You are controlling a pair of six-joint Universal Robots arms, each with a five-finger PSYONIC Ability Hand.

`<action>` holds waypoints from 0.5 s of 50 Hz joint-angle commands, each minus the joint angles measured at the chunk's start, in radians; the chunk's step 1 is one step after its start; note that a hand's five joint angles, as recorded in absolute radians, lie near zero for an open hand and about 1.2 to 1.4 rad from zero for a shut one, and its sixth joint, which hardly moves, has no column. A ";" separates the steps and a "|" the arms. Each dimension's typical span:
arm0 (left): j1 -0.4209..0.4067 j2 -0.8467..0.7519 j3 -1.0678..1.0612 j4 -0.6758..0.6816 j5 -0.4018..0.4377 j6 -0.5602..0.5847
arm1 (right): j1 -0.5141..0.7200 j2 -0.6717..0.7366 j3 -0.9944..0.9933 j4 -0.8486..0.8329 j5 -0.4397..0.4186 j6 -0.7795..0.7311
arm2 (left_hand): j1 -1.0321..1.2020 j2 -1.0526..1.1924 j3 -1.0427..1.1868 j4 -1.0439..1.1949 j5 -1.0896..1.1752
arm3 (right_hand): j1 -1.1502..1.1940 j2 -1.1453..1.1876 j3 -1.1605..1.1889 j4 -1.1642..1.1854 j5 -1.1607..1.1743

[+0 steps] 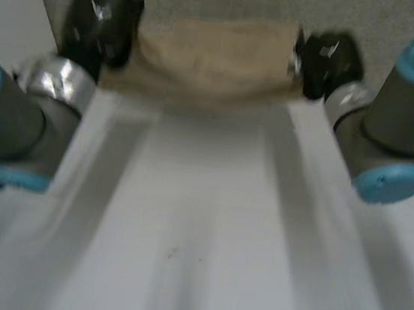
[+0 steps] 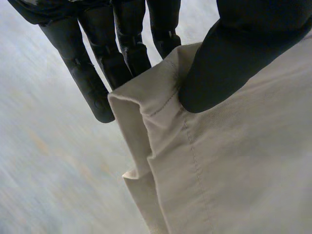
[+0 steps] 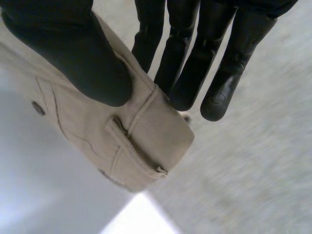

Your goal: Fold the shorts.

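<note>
You had the tan shorts point(image 1: 215, 58) stretched flat between your two hands, one hand at each end. Your left hand point(image 2: 229, 53) pinched a stitched, folded corner of the cloth, with the thumb on top and straight fingers behind. Your right hand point(image 3: 73, 53) gripped the waistband corner the same way. Its thumb pressed down just above a belt loop point(image 3: 134, 148), and a button point(image 3: 38, 108) sat beside the thumb.
</note>
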 commanded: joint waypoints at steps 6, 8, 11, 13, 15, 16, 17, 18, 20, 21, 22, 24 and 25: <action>-0.038 -0.090 -0.254 -0.228 -0.028 0.030 | -0.011 0.134 0.252 0.037 -0.029 -0.175 | 0.200 0.143 0.143 0.146 0.153 | 0.426 0.219 0.213 0.208 0.231; -0.044 -0.071 -0.279 -0.285 -0.031 0.030 | -0.010 0.099 0.308 0.040 -0.035 -0.178 | 0.200 0.143 0.143 0.146 0.153 | 0.426 0.219 0.213 0.208 0.231; -0.062 0.027 -0.329 -0.391 -0.031 0.028 | -0.010 -0.016 0.415 0.057 -0.035 -0.192 | 0.200 0.143 0.143 0.146 0.153 | 0.426 0.219 0.213 0.208 0.231; -0.073 0.089 -0.363 -0.440 -0.031 0.028 | -0.011 -0.119 0.487 0.117 -0.032 -0.221 | 0.200 0.143 0.143 0.146 0.153 | 0.426 0.219 0.213 0.208 0.231; -0.079 0.139 -0.400 -0.483 -0.032 0.030 | -0.013 -0.168 0.538 0.173 -0.035 -0.252 | 0.200 0.143 0.143 0.146 0.153 | 0.426 0.219 0.213 0.208 0.231; -0.079 0.160 -0.412 -0.501 -0.031 0.031 | -0.011 -0.212 0.587 0.247 -0.035 -0.289 | 0.200 0.143 0.143 0.146 0.153 | 0.426 0.219 0.213 0.208 0.231; -0.079 0.204 -0.436 -0.544 -0.031 0.034 | -0.011 -0.226 0.607 0.282 -0.037 -0.307 | 0.200 0.143 0.143 0.146 0.153 | 0.426 0.219 0.213 0.208 0.231; -0.079 0.226 -0.450 -0.570 -0.029 0.036 | -0.010 -0.243 0.637 0.327 -0.038 -0.332 | 0.206 0.148 0.149 0.152 0.159 | 0.426 0.219 0.213 0.208 0.231; -0.079 0.269 -0.472 -0.635 -0.028 0.053 | -0.002 -0.278 0.709 0.431 -0.034 -0.396 | 0.221 0.163 0.163 0.166 0.174 | 0.426 0.219 0.213 0.208 0.231; -0.079 0.307 -0.492 -0.715 -0.025 0.086 | -0.002 -0.297 0.734 0.465 -0.031 -0.421 | 0.227 0.169 0.169 0.172 0.180 | 0.426 0.219 0.213 0.208 0.231; -0.081 0.323 -0.500 -0.762 -0.020 0.109 | -0.002 -0.317 0.760 0.500 -0.027 -0.447 | 0.227 0.169 0.169 0.172 0.180 | 0.426 0.219 0.213 0.208 0.231; -0.090 0.354 -0.513 -0.901 -0.011 0.175 | -0.013 -0.373 0.834 0.581 -0.027 -0.523 | 0.230 0.172 0.172 0.175 0.183 | 0.426 0.219 0.213 0.208 0.231; -0.097 0.361 -0.513 -0.941 -0.006 0.194 | -0.013 -0.387 0.848 0.602 -0.030 -0.545 | 0.230 0.172 0.172 0.175 0.183 | 0.426 0.219 0.213 0.208 0.231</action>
